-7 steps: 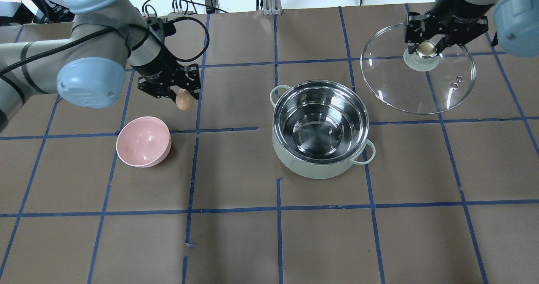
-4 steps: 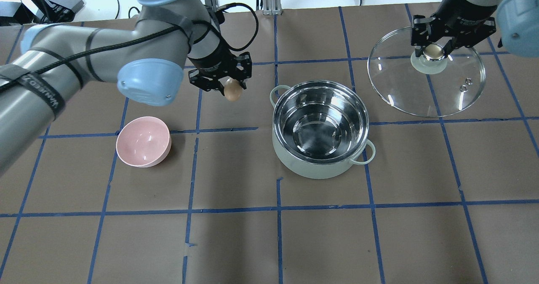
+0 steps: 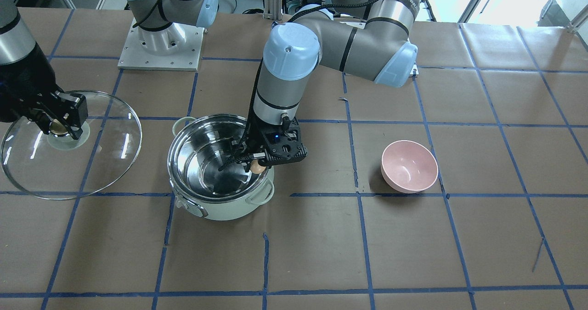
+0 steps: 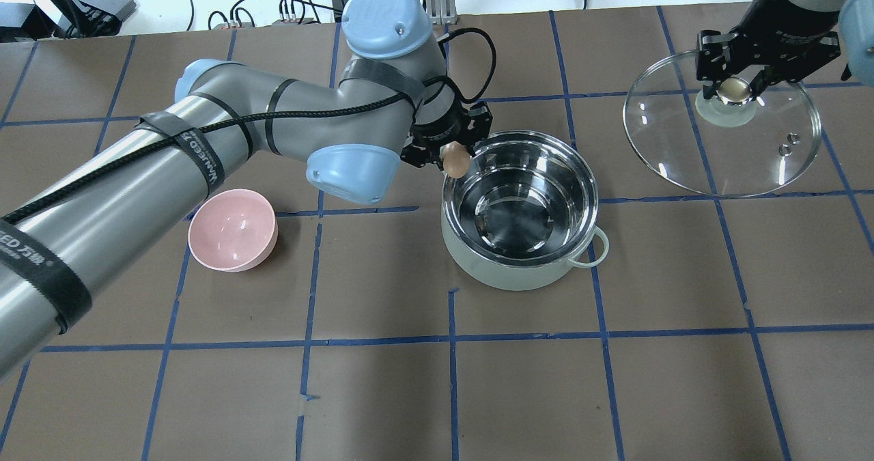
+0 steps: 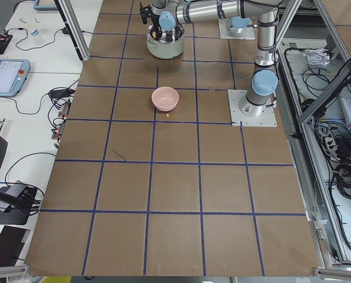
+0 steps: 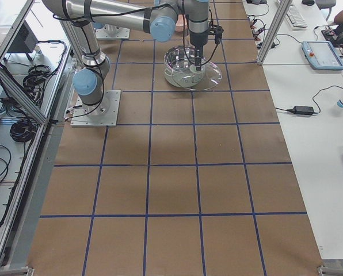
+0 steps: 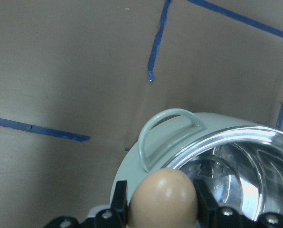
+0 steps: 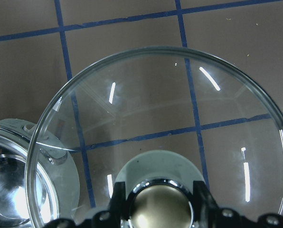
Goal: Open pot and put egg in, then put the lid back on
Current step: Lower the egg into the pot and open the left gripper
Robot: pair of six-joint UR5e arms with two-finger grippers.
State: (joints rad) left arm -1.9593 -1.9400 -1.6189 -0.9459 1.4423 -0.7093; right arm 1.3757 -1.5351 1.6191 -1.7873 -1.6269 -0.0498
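The mint-green pot (image 4: 478, 263) stands open mid-table, its steel inside empty; it also shows in the front view (image 3: 220, 211). My left gripper (image 4: 453, 158) is shut on the tan egg (image 4: 455, 160) and holds it over the pot's rim beside one loop handle (image 7: 167, 135); the egg fills the bottom of the left wrist view (image 7: 164, 197). My right gripper (image 4: 734, 87) is shut on the golden knob (image 8: 163, 206) of the glass lid (image 4: 724, 154), held off to the pot's right, above the table. In the front view the lid (image 3: 96, 163) is at the left.
A pink bowl (image 4: 233, 229) stands empty on the table to the pot's left, to its right in the front view (image 3: 409, 166). Blue tape lines grid the brown table paper. Cables lie along the table's far edge.
My left arm has swung right with the egg, from near the pink bowl to over the pot's rim. My right gripper has carried the lid further right.
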